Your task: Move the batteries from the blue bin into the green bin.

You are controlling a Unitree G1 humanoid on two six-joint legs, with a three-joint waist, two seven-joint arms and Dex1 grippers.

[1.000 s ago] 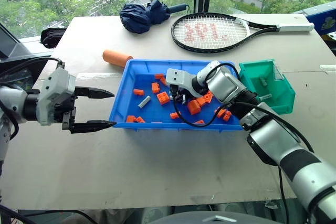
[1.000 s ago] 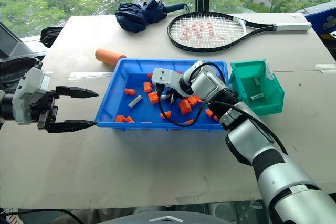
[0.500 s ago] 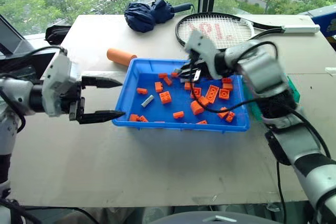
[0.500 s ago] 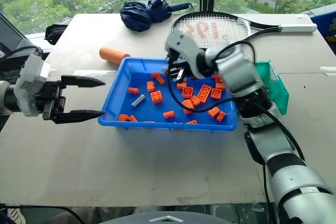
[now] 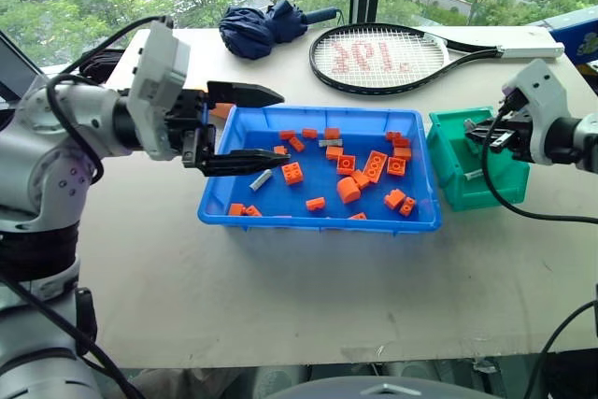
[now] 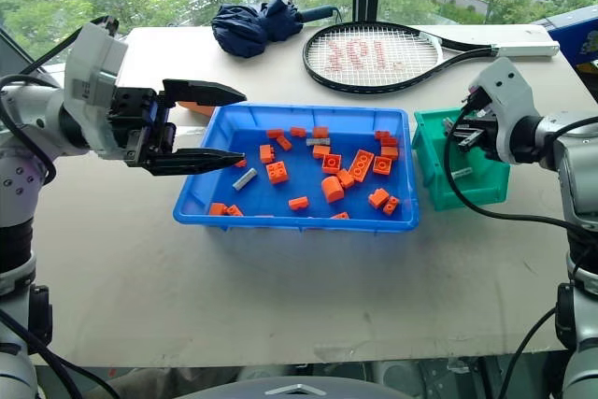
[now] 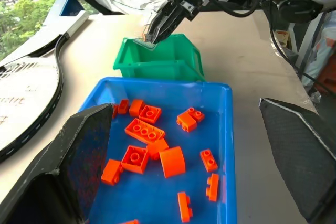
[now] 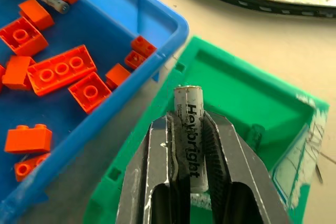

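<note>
Nearest on the desk lies the blue bin, scattered with orange toy bricks. Two batteries are left in it: one lies slantwise near its left end, just beside the lower finger of the left end effector, and the other lies crosswise near the far wall. The left end effector is spread as wide as it goes, holds nothing, and hangs at the bin's left rim with its fingers pointing across toward the right. To the right of the blue bin, just beside it, stands the green bin, and over it sits the right end effector, clamped on a third battery; the battery's long axis runs along the fingers and its free end sticks out past their tips. What the coming move turns on, I judge, is that the held battery is already above the green bin's hollow with the bin floor straight beneath it, so letting go should be all that is needed. At least two more batteries lie in the green bin. Of the two left in the blue bin, the slanted one is far nearer the left arm. Farthest back lie a tennis racket and a folded dark umbrella.
</note>
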